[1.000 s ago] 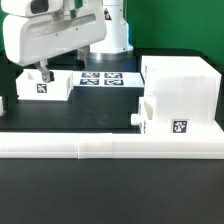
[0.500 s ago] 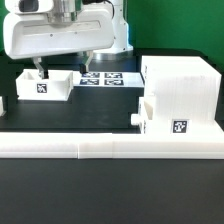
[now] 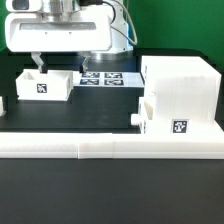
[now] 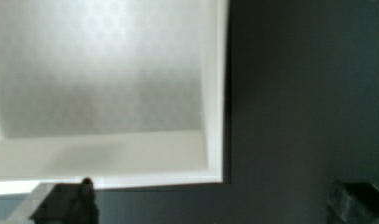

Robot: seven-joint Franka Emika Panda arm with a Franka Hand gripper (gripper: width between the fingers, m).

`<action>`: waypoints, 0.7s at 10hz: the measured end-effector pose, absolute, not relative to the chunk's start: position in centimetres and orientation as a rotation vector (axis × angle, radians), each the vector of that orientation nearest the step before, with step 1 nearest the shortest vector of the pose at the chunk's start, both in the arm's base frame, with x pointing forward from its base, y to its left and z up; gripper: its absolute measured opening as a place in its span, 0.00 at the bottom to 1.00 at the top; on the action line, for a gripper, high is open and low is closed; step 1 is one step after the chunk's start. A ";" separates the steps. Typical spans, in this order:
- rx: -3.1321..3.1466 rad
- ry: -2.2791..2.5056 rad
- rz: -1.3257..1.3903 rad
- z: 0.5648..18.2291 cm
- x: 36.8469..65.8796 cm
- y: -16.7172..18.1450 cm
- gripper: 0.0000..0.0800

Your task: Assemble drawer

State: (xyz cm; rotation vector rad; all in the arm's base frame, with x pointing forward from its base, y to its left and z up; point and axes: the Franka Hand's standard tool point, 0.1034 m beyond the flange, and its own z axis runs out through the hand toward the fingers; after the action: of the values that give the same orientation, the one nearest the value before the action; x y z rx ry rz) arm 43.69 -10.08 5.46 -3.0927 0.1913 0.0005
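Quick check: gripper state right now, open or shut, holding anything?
Gripper: open wide, holding nothing, over the small white plastic tray.

Place: a robotics lab bench.
Surface: a matte black table (image 3: 100, 195).
Markers: black-and-white square tags on the marker board (image 3: 108, 77) near the table's far edge, and on the white drawer (image 3: 180, 85) parts.
Fixture: a long white rail (image 3: 110, 148) lying across the table, parallel to its near edge.
Backdrop: a plain green screen (image 3: 175, 25) behind the far edge.
Machine: a white robot arm (image 3: 60, 35) above the far-left corner area.
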 end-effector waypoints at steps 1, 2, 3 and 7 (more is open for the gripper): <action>-3.088 0.217 0.001 5.4 43.7 -10.0 0.81; -3.089 0.194 0.001 5.4 43.7 -10.0 0.81; -3.089 0.193 0.001 5.4 43.7 -10.0 0.81; -3.099 0.003 0.034 3.9 40.7 -8.7 0.81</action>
State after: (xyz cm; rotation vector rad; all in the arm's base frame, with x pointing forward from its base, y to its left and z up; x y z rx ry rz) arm 40.74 -8.66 3.92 -3.0989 0.0034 0.0344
